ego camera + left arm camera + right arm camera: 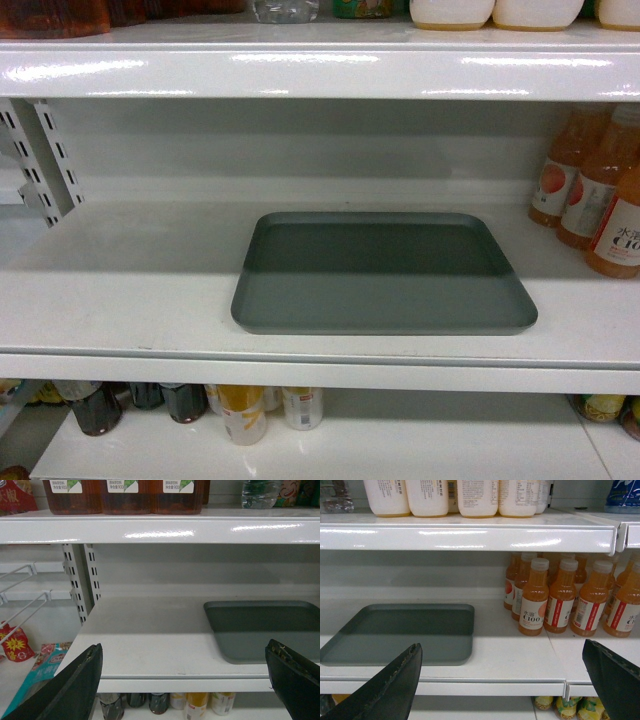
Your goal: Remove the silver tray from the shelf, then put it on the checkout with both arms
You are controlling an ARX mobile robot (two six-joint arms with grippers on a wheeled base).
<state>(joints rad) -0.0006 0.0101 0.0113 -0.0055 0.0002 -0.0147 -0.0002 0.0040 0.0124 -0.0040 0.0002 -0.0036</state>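
A dark grey-green tray (pixel 385 275) lies flat on the middle board of a white store shelf (pixel 130 290), its near edge just behind the shelf's rounded front lip and its rear half in the shadow of the board above. To its right, well apart from it, stand orange juice bottles (pixel 600 190) with white caps and red-and-white labels. The left tool (pixel 185 680) hangs in front of the shelf lip with its two black fingers (pixel 75 690) spread wide apart, gripping nothing; the tray sits ahead and to the right of it. The right tool (pixel 502 680) is likewise spread wide and bare, level with the shelf front, the tray ahead to its left and the juice bottles ahead to its right. Neither tool touches the tray. On the board above stand dark amber bottles (pixel 125 495) and white containers (pixel 455 497). Cans and jars (pixel 250 410) line the board below.
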